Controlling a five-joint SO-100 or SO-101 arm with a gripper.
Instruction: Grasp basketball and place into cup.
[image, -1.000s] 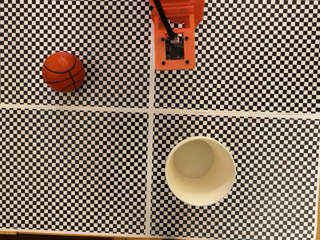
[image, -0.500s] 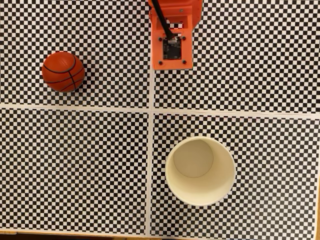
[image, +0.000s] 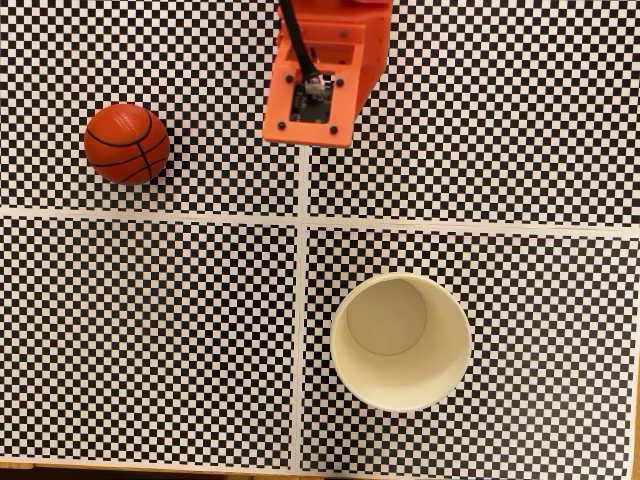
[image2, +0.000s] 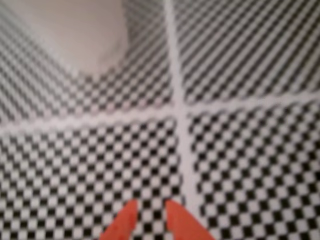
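So my hand (image2: 148, 220) was empty, fingers nearly together over bare checkered tabletop (image: 150, 320), the basketball (image: 126, 143) sat far left in the fixed view, well apart from the cup (image: 401, 341), so I reckoned reaching it came next.

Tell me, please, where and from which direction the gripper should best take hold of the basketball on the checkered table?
Probably across its widest middle, coming down from above. The basketball is round and sits alone on the checkered table, apart from the cup, so either side is free for a finger. A grip off the middle would likely let it slip out. The gripper has nothing between its fingertips.
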